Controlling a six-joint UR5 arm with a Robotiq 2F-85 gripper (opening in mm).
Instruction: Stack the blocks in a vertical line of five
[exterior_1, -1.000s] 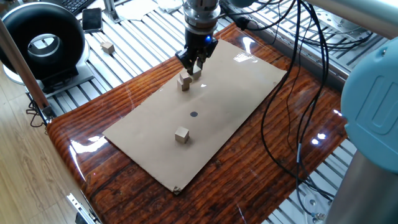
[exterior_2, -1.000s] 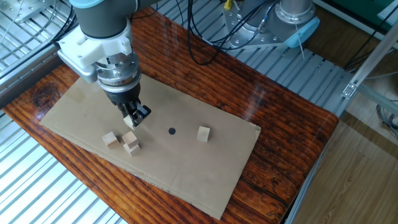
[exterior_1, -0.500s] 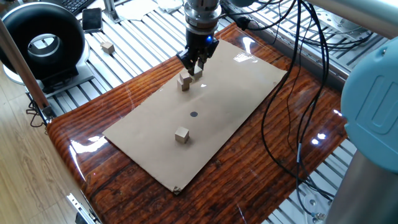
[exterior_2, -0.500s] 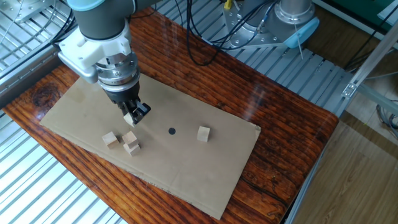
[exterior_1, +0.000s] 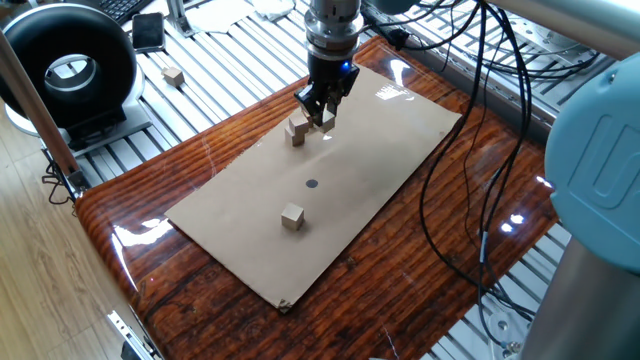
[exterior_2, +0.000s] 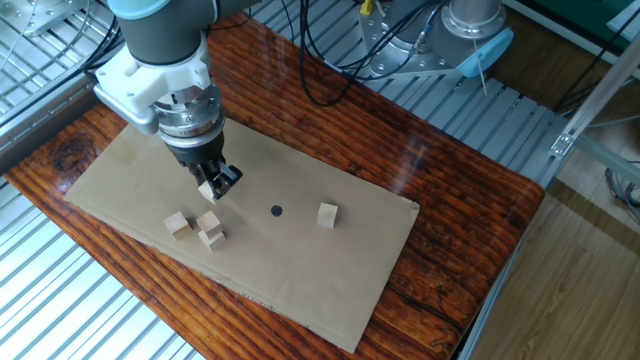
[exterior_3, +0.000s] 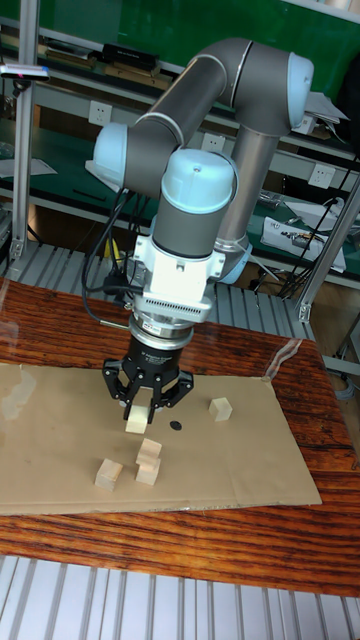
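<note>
Now the jaws (exterior_3: 137, 412) are clamped on one wooden block (exterior_3: 135, 424), held above the cardboard sheet (exterior_2: 300, 270).

Below the held block, low in the tall fixed view, a two-high stack (exterior_3: 149, 460) stands on the sheet, with a loose block (exterior_3: 108, 473) just to its left. Another block (exterior_3: 221, 408) sits well apart to the right, past the black dot (exterior_2: 277, 211). In one fixed view, a further block (exterior_1: 174, 75) lies off the table (exterior_1: 400, 280) on the slatted surface (exterior_1: 230, 70) at upper left. The blocks look light, stiff and smooth-faced, so a slight tilt could topple a tall stack. Best gripped on two opposite flat sides near mid-height, square to the faces, and set down gently.
</note>
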